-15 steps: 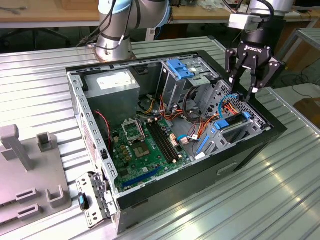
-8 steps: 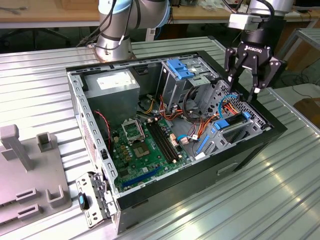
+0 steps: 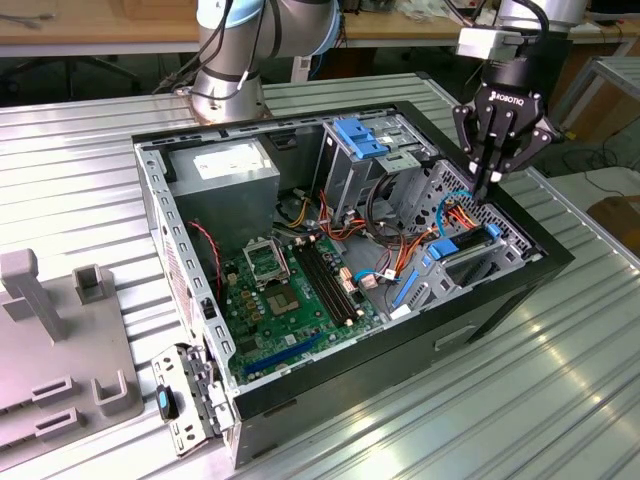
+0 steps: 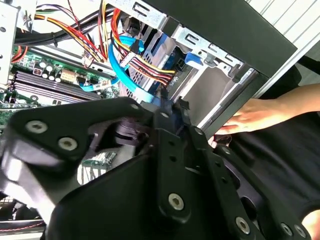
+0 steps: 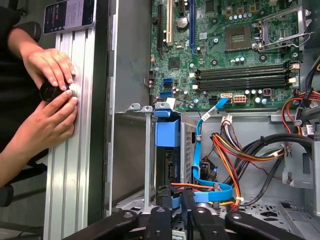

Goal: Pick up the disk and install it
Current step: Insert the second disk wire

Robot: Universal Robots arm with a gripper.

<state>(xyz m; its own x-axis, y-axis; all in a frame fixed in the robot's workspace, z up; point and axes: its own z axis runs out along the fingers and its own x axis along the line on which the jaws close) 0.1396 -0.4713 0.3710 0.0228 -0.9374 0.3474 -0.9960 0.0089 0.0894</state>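
Gripper (image 3: 483, 187) hangs above the drive bay at the exterior view's right end of the computer case (image 3: 400, 365). Its fingers are pinched to a narrow point, and as far as I can make out they hold nothing.

Working across from the exterior view's left, the motherboard (image 3: 290, 290) lies well clear, so I see no threat to it. Next come the loose cables. In the first wrist view a blue data cable (image 5: 200, 167) and a bundle of coloured wires (image 5: 226, 155) loop just beside the bay. A descent that drifts could snag them or pull a plug.

The disk (image 5: 166, 134) stands on edge in the bay, its blue carrier uppermost, right under the fingers. Closed fingers coming straight down would jab the carrier instead of straddling it. A skewed grip could jam the disk against the bay's metal walls.

Beyond the case wall, a person's hands (image 5: 47, 105) rest on the table (image 5: 75, 165) around a small dark round thing. They are close enough that a sideways swing worries me.

Both wrist views show the fingertips, but I can't confirm contact. Most of the disk is sunk in the bay, and I can't judge how far it is seated.
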